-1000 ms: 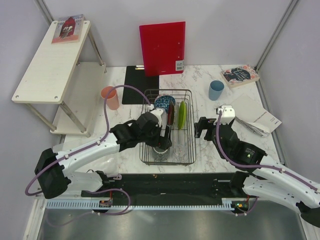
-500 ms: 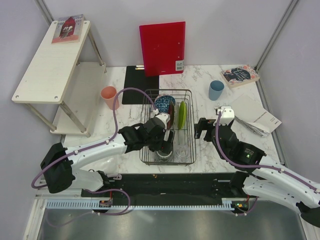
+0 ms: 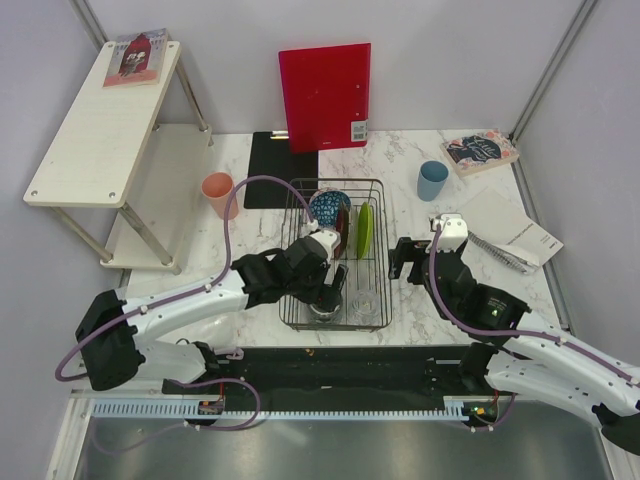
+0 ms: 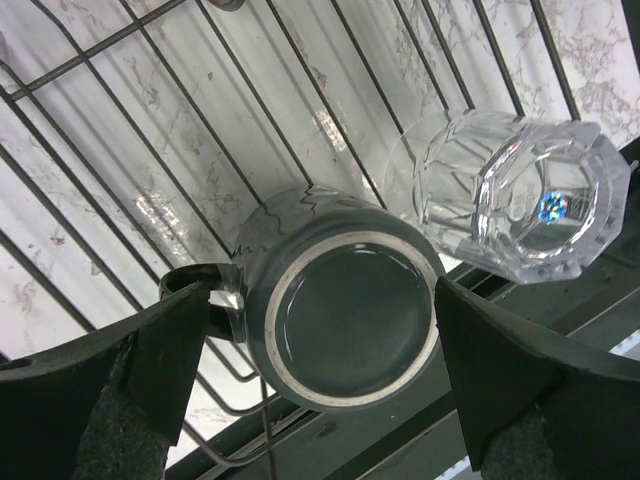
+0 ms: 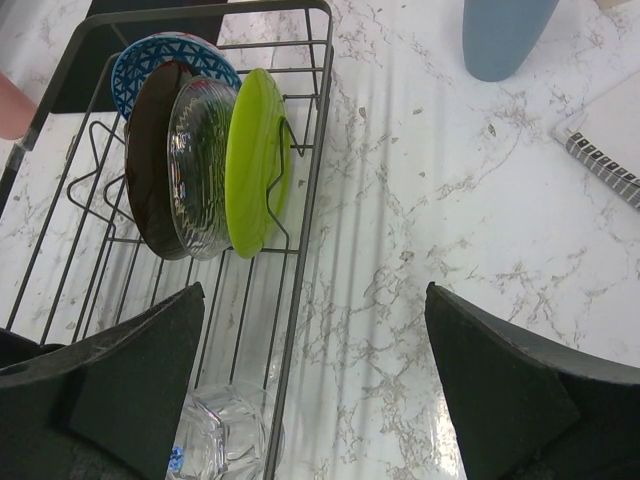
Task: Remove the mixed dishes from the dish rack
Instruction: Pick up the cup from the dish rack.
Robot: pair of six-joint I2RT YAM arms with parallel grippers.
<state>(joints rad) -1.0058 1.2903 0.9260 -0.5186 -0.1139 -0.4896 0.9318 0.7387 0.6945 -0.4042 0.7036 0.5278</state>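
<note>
The dish rack [image 3: 335,181] stands mid-table. Its far half holds the blue patterned bowl [image 5: 175,55], dark red plate [image 5: 150,160], clear glass plate [image 5: 200,165] and lime-green dish [image 5: 255,160], all on edge. At its near end the dark grey mug [image 4: 345,320] sits upside down beside the clear glass [image 4: 520,195]. My left gripper [image 4: 320,350] is open, one finger on each side of the mug, neither touching it. My right gripper [image 5: 312,320] is open over the marble just right of the rack. The pink cup [image 3: 219,194] and light blue cup [image 3: 432,180] stand on the table.
A red board [image 3: 324,95] leans on the back wall behind a black mat [image 3: 278,155]. A book [image 3: 482,150] and a spiral notebook [image 3: 515,232] lie at the right. A white shelf [image 3: 105,120] stands at the left.
My left gripper has moved toward the rack's near end and come down around the dark grey mug. The right arm has barely moved.
</note>
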